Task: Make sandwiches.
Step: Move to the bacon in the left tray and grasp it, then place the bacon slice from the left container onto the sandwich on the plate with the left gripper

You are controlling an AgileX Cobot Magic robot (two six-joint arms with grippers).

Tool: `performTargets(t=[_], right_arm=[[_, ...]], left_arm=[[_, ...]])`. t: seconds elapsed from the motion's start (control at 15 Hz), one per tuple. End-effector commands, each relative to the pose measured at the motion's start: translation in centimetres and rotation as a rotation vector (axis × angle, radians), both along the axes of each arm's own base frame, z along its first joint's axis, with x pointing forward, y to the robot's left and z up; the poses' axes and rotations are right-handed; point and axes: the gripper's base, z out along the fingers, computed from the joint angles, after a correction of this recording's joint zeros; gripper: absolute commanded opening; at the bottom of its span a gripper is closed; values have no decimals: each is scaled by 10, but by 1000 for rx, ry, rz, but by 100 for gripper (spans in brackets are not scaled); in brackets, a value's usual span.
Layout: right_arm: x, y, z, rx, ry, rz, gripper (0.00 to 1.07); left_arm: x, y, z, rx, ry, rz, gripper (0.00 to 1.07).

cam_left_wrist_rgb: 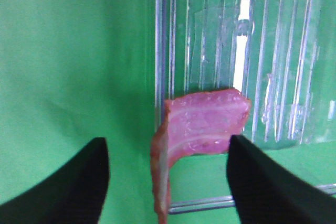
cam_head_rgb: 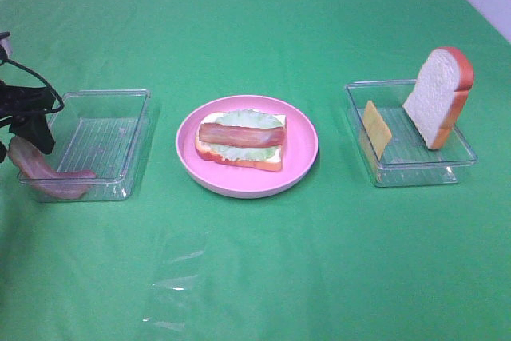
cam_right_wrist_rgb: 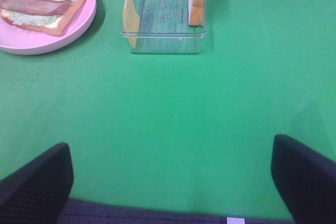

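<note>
Fetching a bacon strip (cam_left_wrist_rgb: 205, 121) from the left tray (cam_head_rgb: 144, 117) is judged the step in hand.

Task item: the sandwich (cam_head_rgb: 241, 140) sits part-built on the pink plate (cam_head_rgb: 303, 157), mid-worktop (cam_head_rgb: 255, 277). It has a bread base, lettuce (cam_head_rgb: 243, 120) and one bacon strip on top. A cheese square (cam_head_rgb: 377, 127) and a bread slice (cam_head_rgb: 437, 95) stand leaning in the right tray (cam_head_rgb: 415, 177), unused.

Left arm: seen at the far left edge of the high view, low over the outer side of the left tray. The bacon strip lies across that tray's wall near its front corner. How much of it rests inside cannot be told.

Left pincer (cam_left_wrist_rgb: 168, 139): jaws apart, one on either side of the strip's raised end, with green cloth visible between one jaw and the strip. Not clamped.

Right arm: not in the high view. The right pincer (cam_right_wrist_rgb: 169, 142) hangs over bare worktop, well apart from the right tray, jaws wide apart and empty.

Next move, in my judgement: bring the left jaws together on the raised end, lift the limp strip clear of the tray wall, and lay it on the lettuce beside the first strip.
</note>
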Motion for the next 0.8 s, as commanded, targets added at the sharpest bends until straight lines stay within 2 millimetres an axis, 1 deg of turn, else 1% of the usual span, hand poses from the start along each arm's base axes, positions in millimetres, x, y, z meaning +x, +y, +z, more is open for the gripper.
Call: performTargets(t=[0.07, 0.2, 0.27, 0.47, 0.8], right_arm=[[-3, 0, -1, 9, -33, -4, 98], [-3, 0, -1, 9, -33, -4, 98], [-3, 0, -1, 9, -33, -4, 98], [-3, 0, -1, 9, -33, -4, 98], [-3, 0, -1, 9, -33, -4, 98]], left_arm=[[3, -1, 0, -6, -13, 13, 21], [3, -1, 0, -6, -16, 14, 6], [3, -1, 0, -5, -19, 13, 0], [5, -2, 1, -11, -34, 23, 0], [2, -9, 3, -96, 3, 56, 0]])
